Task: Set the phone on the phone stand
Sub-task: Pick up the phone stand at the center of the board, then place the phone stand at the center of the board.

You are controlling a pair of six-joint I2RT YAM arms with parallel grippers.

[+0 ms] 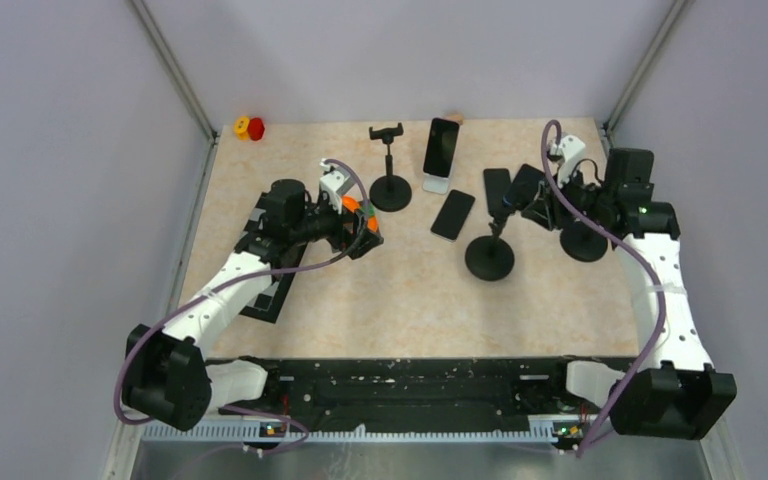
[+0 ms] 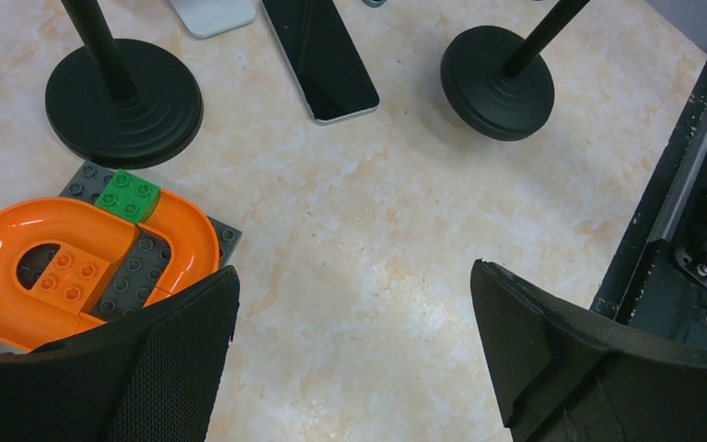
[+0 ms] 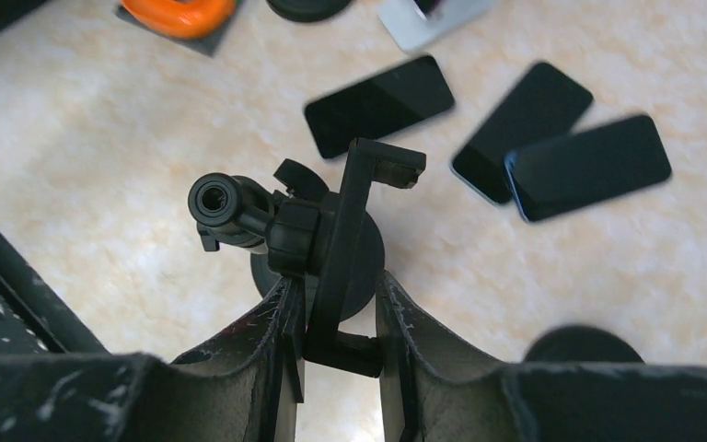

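Observation:
Three black phones lie flat on the table: one in the middle and two further right. My right gripper is shut on the clamp head of a black phone stand, whose round base rests on the table. A second stand stands upright with an empty clamp. My left gripper is open and empty over bare table, near that stand.
A phone leans in a white holder at the back. An orange and grey brick piece lies by my left fingers. A third round base sits under the right arm. A red and yellow button is at the back left corner.

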